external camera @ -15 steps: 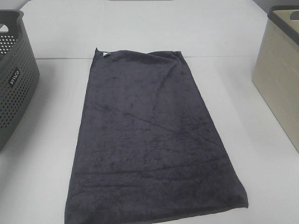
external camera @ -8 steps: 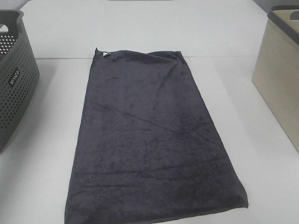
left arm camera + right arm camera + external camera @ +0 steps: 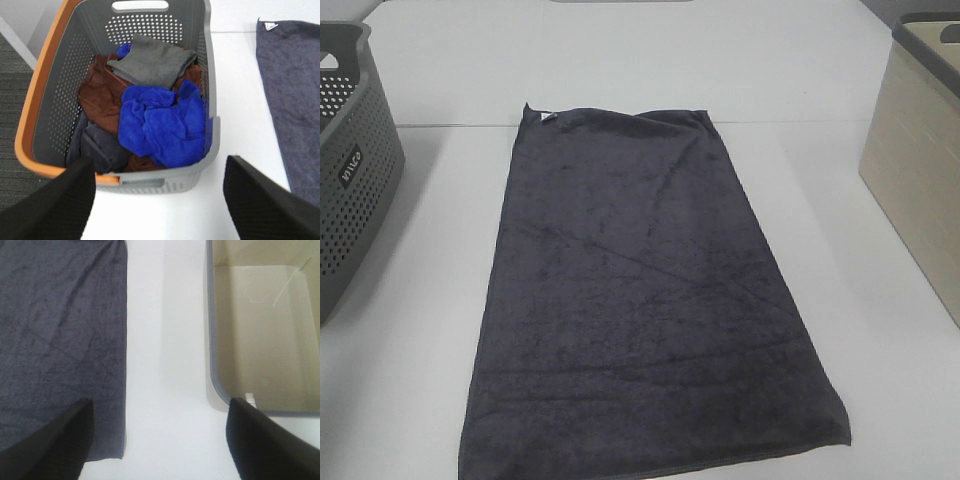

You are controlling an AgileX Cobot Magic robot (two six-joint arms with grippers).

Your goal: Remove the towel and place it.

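The dark charcoal-grey towel (image 3: pixel 640 290) lies flat and spread out on the white table (image 3: pixel 420 300), with its small white tag (image 3: pixel 544 114) at the far left corner. Neither gripper shows in the exterior high view. In the left wrist view my left gripper (image 3: pixel 160 210) is open and empty, hovering over the near end of a grey basket, with the towel (image 3: pixel 295 100) off to one side. In the right wrist view my right gripper (image 3: pixel 157 450) is open and empty above bare table, between the towel's edge (image 3: pixel 60 330) and a beige bin.
A grey perforated basket (image 3: pixel 350 170) with an orange rim stands at the left, holding blue, brown and grey cloths (image 3: pixel 160 125). A beige bin (image 3: pixel 920 170) stands at the right, and its inside (image 3: pixel 260 325) shows empty.
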